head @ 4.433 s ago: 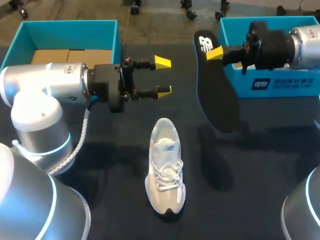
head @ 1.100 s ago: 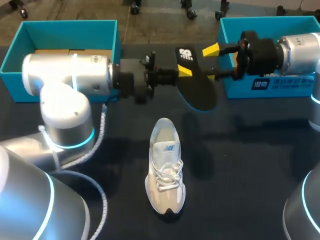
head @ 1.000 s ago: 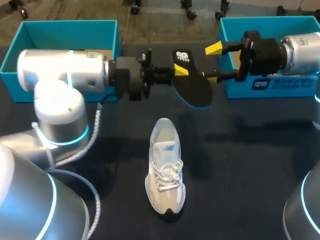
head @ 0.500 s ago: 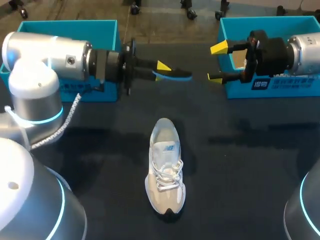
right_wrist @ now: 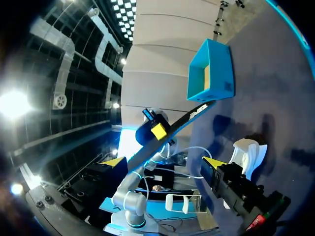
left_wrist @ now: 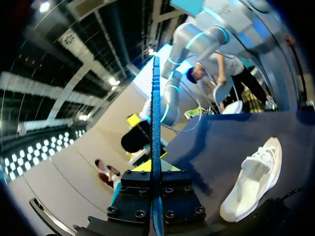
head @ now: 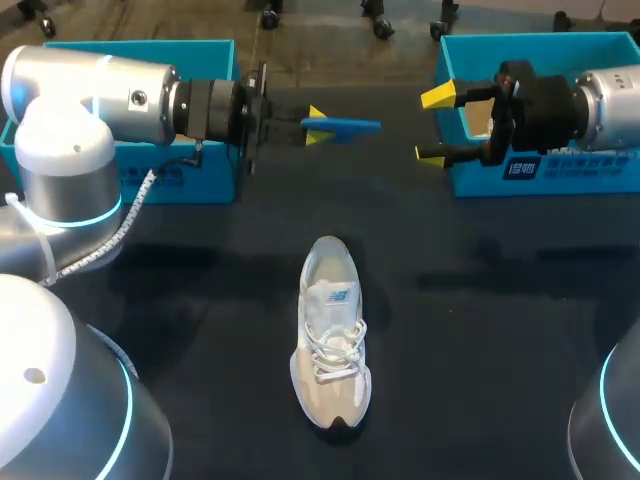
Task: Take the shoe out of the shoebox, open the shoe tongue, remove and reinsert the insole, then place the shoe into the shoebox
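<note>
Dark counter below, shoe lying mid-surface. Left jaws clamp the insole edge-on; right jaws gape, well apart from it.

1 dark, cloth-covered table spans the whole work area

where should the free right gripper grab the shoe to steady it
Probably the heel collar, from above with the right gripper: one finger inside the opening, one behind the heel. The shoe sits upright on its sole, opening upward, heel on the far side, so that thin rim is exposed.
</note>
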You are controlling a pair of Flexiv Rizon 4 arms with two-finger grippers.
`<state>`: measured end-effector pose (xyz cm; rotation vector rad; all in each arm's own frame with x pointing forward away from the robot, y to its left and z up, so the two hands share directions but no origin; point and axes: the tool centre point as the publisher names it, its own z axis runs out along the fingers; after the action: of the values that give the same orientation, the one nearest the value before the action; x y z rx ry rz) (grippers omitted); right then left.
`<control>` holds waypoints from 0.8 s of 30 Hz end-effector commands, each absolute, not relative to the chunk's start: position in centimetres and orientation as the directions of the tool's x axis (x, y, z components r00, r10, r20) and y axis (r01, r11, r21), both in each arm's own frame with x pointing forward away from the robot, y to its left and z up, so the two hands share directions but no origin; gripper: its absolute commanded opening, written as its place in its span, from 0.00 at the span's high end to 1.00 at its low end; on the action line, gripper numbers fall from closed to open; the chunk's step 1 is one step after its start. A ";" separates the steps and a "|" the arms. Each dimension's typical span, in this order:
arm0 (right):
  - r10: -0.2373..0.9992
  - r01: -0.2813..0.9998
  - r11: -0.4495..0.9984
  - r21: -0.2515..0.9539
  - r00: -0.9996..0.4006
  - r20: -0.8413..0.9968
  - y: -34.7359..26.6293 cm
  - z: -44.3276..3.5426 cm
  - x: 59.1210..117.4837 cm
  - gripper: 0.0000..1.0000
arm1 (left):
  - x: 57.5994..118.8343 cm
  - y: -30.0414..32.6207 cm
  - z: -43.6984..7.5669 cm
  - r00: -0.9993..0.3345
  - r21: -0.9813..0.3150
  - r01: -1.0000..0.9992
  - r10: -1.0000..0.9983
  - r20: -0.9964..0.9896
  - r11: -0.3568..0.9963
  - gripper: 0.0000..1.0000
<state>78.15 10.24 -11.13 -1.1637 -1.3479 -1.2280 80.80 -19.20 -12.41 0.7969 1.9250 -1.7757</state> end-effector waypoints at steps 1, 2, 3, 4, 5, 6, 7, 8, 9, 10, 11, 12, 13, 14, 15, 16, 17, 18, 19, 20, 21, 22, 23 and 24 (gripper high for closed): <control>0.054 0.993 0.047 0.105 -0.107 0.993 10.3 -11.2 78.1 0.00 | 81.1 -19.6 -11.8 -0.978 -0.965 0.194 0.117 -0.175 0.175 1.00; 0.054 0.993 0.047 0.105 -0.107 0.993 10.3 -11.2 78.1 0.00 | 81.1 -19.6 -11.8 -0.978 -0.965 0.194 0.117 -0.175 0.175 1.00; 0.054 0.993 0.047 0.105 -0.107 0.993 10.3 -11.2 78.1 0.00 | 81.1 -19.6 -11.8 -0.978 -0.965 0.194 0.117 -0.175 0.175 1.00; 0.054 0.993 0.047 0.105 -0.107 0.993 10.3 -11.2 78.1 0.00 | 81.1 -19.6 -11.8 -0.978 -0.965 0.194 0.117 -0.175 0.175 1.00; 0.054 0.993 0.047 0.105 -0.107 0.993 10.3 -11.2 78.1 0.00 | 81.1 -19.6 -11.8 -0.978 -0.965 0.194 0.117 -0.175 0.175 1.00; 0.054 0.993 0.047 0.105 -0.107 0.993 10.3 -11.2 78.1 0.00 | 81.1 -19.6 -11.8 -0.978 -0.965 0.194 0.117 -0.175 0.175 1.00; 0.054 0.993 0.047 0.105 -0.107 0.993 10.3 -11.2 78.1 0.00 | 81.1 -19.6 -11.8 -0.978 -0.965 0.194 0.117 -0.175 0.175 1.00; 0.054 0.993 0.047 0.105 -0.107 0.993 10.3 -11.2 78.1 0.00 | 81.1 -19.6 -11.8 -0.978 -0.965 0.194 0.117 -0.175 0.175 1.00; 0.054 0.993 0.047 0.105 -0.107 0.993 10.3 -11.2 78.1 0.00 | 81.1 -19.6 -11.8 -0.978 -0.965 0.194 0.117 -0.175 0.175 1.00; 0.054 0.993 0.047 0.105 -0.107 0.993 10.3 -11.2 78.1 0.00 | 81.1 -19.6 -11.8 -0.978 -0.965 0.194 0.117 -0.175 0.175 1.00; 0.054 0.993 0.047 0.105 -0.107 0.993 10.3 -11.2 78.1 0.00 | 81.1 -19.6 -11.8 -0.978 -0.965 0.194 0.117 -0.175 0.175 1.00; 0.054 0.993 0.047 0.105 -0.107 0.993 10.3 -11.2 78.1 0.00 | 81.1 -19.6 -11.8 -0.978 -0.965 0.194 0.117 -0.175 0.175 1.00; 0.054 0.993 0.047 0.105 -0.107 0.993 10.3 -11.2 78.1 0.00 | 81.1 -19.6 -11.8 -0.978 -0.965 0.194 0.117 -0.175 0.175 1.00; 0.054 0.993 0.047 0.105 -0.107 0.993 10.3 -11.2 78.1 0.00 | 81.1 -19.6 -11.8 -0.978 -0.965 0.194 0.117 -0.175 0.175 1.00; 0.054 0.993 0.047 0.105 -0.107 0.993 10.3 -11.2 78.1 0.00 | 81.1 -19.6 -11.8 -0.978 -0.965 0.194 0.117 -0.175 0.175 1.00; 0.054 0.993 0.047 0.105 -0.107 0.993 10.3 -11.2 78.1 0.00 | 81.1 -19.6 -11.8 -0.978 -0.965 0.194 0.117 -0.175 0.175 1.00; 0.054 0.993 0.047 0.105 -0.107 0.993 10.3 -11.2 78.1 0.00 | 81.1 -19.6 -11.8 -0.978 -0.965 0.194 0.117 -0.175 0.175 1.00; 0.054 0.993 0.047 0.105 -0.107 0.993 10.3 -11.2 78.1 0.00 | 80.9 -19.6 -11.9 -0.986 -0.970 0.151 0.104 -0.133 0.191 1.00; 0.054 0.993 0.047 0.105 -0.107 0.993 10.3 -11.2 78.1 0.00 | 80.9 -19.7 -12.0 -0.991 -0.973 0.113 0.092 -0.096 0.202 1.00; 0.054 0.993 0.047 0.105 -0.107 0.993 10.3 -11.2 78.1 0.00 | 80.7 -19.7 -12.1 -0.997 -0.976 0.032 0.069 -0.018 0.214 1.00; 0.054 0.993 0.047 0.105 -0.107 0.993 10.3 -11.2 78.1 0.00 | 80.7 -19.7 -12.0 -0.998 -0.974 -0.022 0.060 0.036 0.223 1.00; 0.054 0.993 0.047 0.105 -0.107 0.993 10.3 -11.2 78.1 0.00 | 80.6 -19.7 -11.9 -0.995 -0.970 -0.079 0.039 0.090 0.231 1.00; 0.054 0.993 0.047 0.105 -0.107 0.993 10.3 -11.2 78.1 0.00 | 80.5 -19.6 -11.8 -0.990 -0.965 -0.123 0.031 0.134 0.232 1.00; 0.054 0.993 0.047 0.105 -0.107 0.993 10.3 -11.2 78.1 0.00 | 80.4 -19.4 -11.7 -0.981 -0.956 -0.180 0.026 0.191 0.232 1.00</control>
<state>78.15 10.24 -11.13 -1.1637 -1.3479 -1.2281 80.79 -19.55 -12.17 0.0787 2.4757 -2.0151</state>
